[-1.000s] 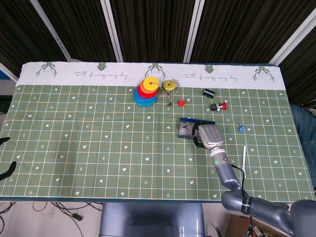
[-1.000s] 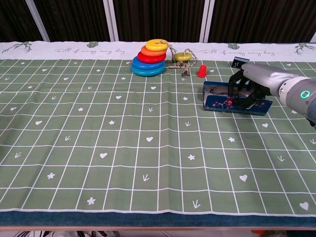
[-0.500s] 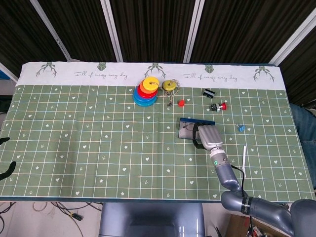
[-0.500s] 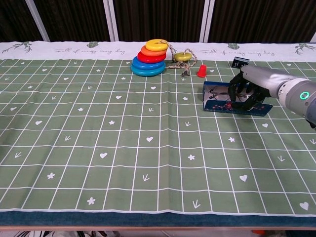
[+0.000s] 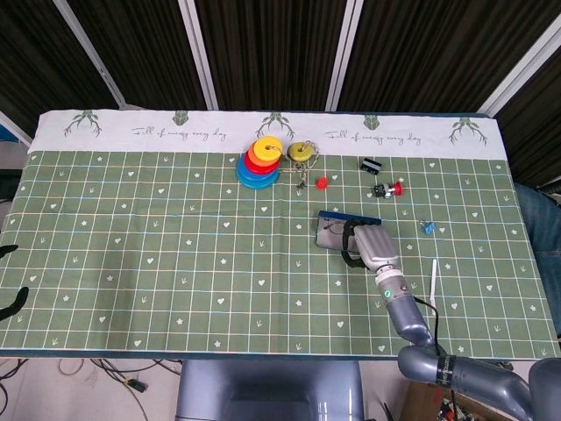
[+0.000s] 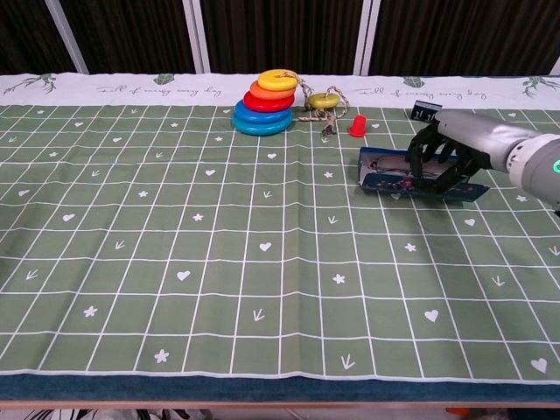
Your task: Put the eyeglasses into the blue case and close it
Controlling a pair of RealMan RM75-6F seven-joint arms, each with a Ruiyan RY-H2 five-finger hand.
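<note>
On the right half of the tabletop [image 6: 175,289], which is covered by a green gridded cloth, lies the blue case [image 6: 385,179], open, with its flowered lid flap at the near side. The eyeglasses [image 6: 383,163] rest inside it; a lens and part of the frame are visible at the case's left end, while the rest is hidden under the right robot hand [image 6: 437,157]. That robot hand hangs over the right part of the case with its dark fingers [image 6: 420,162] curled downward into or onto it. Whether they pinch the lid flap or only touch it cannot be told from either view. The left robot hand [image 5: 10,303] barely shows at the far left edge of the head view, well apart from everything, and its state cannot be told.

Judging by this, the placing step looks finished and the closing step is not yet done. The next move would call for going on folding up the lid the fingers are already at and pressing it shut.

Farther back stand a stack of coloured rings [image 6: 265,103], a yellow disc on a cord [image 6: 325,99] and a small red cone [image 6: 357,126]. A black clip [image 5: 369,164], a small red-and-black piece [image 5: 389,189], a tiny blue piece [image 5: 428,227] and a white stick [image 5: 433,279] lie near the right side.
</note>
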